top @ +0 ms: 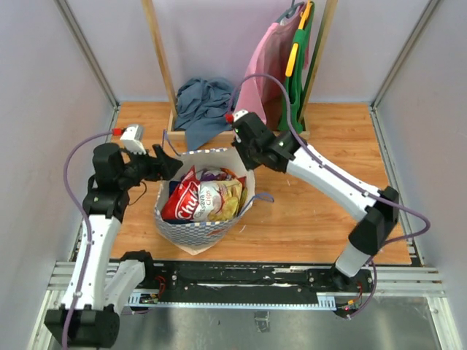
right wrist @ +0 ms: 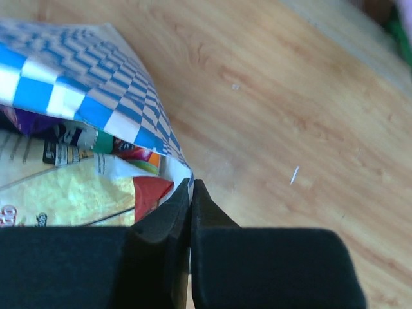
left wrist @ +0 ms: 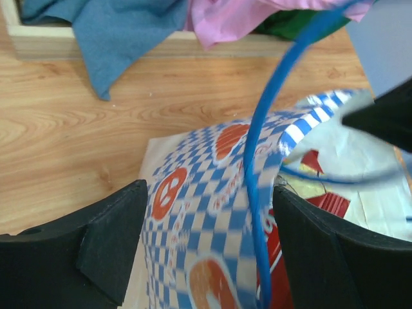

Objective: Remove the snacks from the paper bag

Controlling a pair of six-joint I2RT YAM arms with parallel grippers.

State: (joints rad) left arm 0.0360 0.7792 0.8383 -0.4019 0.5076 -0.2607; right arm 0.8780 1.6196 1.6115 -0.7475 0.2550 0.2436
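Standing mouth-up, paper bag [top: 191, 232] — right end effector [right wrist: 191, 187] pinching rim; left end effector [left wrist: 209, 199] spread, straddling wall.

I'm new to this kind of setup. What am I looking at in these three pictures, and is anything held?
These are two robot arms bolted to a wooden table. The wide picture looks down from above; the other two come from cameras on each wrist. A paper bag stands between the arms, with a red chip bag and other snacks inside. The left fingers are open, astride its rim and blue cord handle. The right fingers are shut and seem to pinch the rim. Behind are a blue cloth and hanging pink and green clothes.
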